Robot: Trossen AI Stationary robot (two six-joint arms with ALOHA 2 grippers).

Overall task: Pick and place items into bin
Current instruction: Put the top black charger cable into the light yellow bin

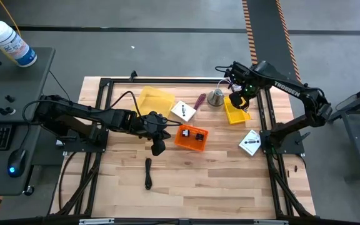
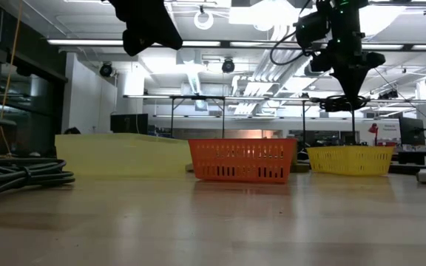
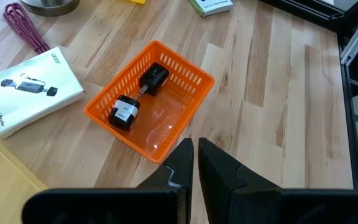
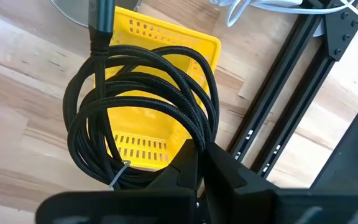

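At the lower centre of the overhead frame a short black cable (image 1: pixel 148 173) lies loose on the wooden table (image 1: pixel 186 187). Above it, mid-frame, the left gripper (image 1: pixel 158 149) hangs just left of the orange bin (image 1: pixel 190 138), its fingers closed together with nothing between them. The left wrist view shows two small black items (image 3: pixel 138 96) lying in that orange bin, one bearing a white label. A white card-reader box (image 1: pixel 184 110) sits just above the bin, and a second white box (image 1: pixel 250 143) lies at the right, beside the frame rail. Further up, a bundled maroon cable (image 1: pixel 199 101) rests near a silver bell-shaped object (image 1: pixel 215 97), with a flat yellow lid (image 1: pixel 154 100) at upper centre-left. At the upper right the right gripper (image 4: pixel 199 149) is suspended over the yellow bin (image 4: pixel 166 46), fingers pinched on a coiled black cable (image 4: pixel 142 99) that dangles above the bin's interior.
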